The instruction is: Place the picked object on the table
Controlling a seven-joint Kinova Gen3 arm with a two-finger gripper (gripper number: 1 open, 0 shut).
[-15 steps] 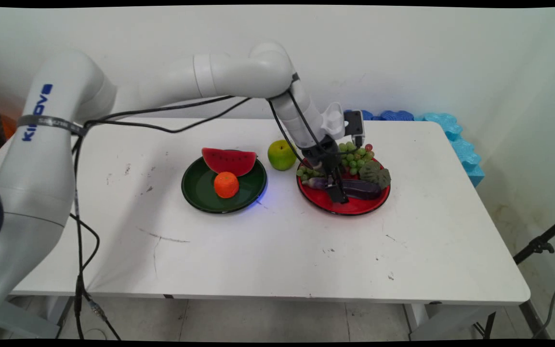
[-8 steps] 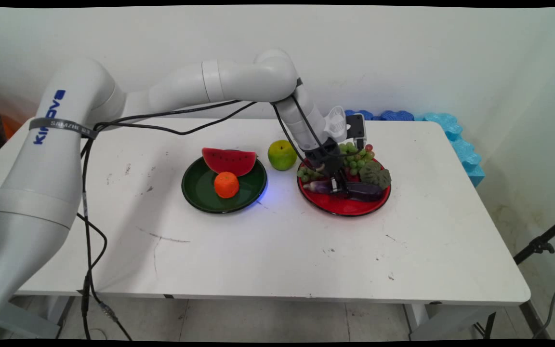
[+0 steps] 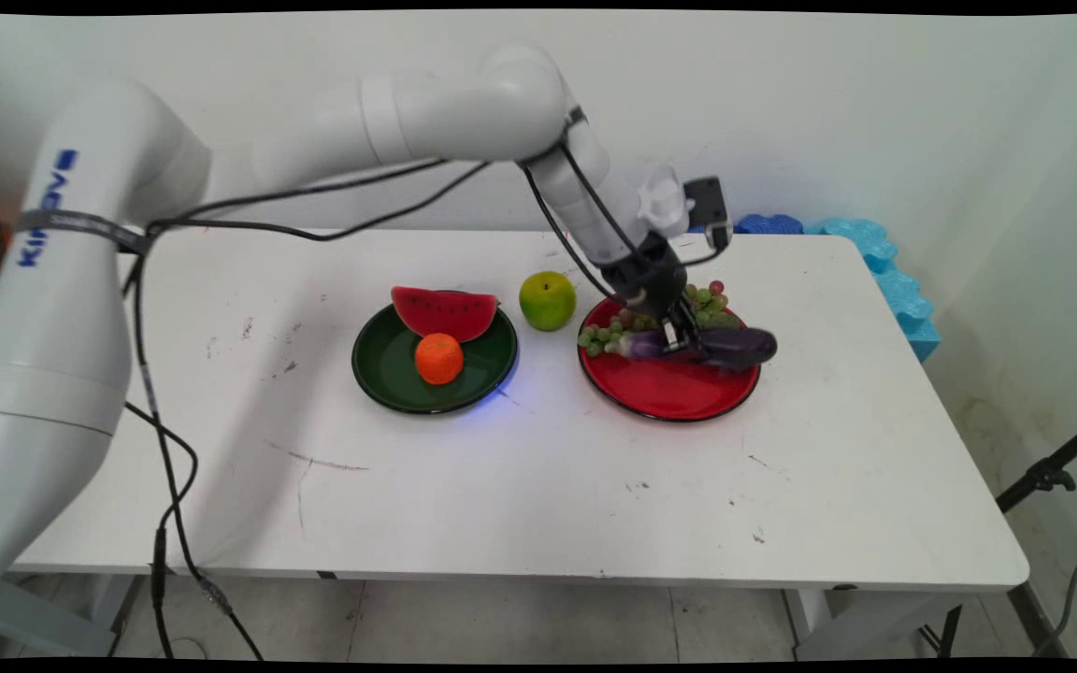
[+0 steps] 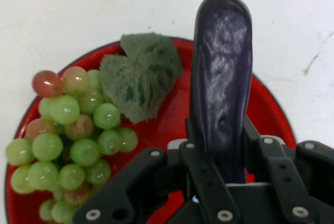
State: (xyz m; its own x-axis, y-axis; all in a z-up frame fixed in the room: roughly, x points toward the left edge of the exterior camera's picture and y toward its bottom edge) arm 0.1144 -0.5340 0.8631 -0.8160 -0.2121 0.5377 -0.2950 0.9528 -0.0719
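Gripping the purple eggplant [image 3: 735, 347] between closed fingers, the gripper [image 3: 679, 335] holds it just above the red plate [image 3: 669, 393], beside the grapes [image 4: 73, 130] and their leaf [image 4: 140, 75]. Farther left on the white table [image 3: 538, 486] sit a green apple [image 3: 547, 300] and a green plate [image 3: 398, 379] carrying watermelon [image 3: 443, 312] and an orange [image 3: 438, 359]. Blue foam [image 3: 884, 271] lines the wall, partly hidden behind the arm.

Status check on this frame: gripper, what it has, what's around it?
Gripper shut on the eggplant, lifted above the red plate. Grapes and leaf remain on the plate. Green apple beside it.
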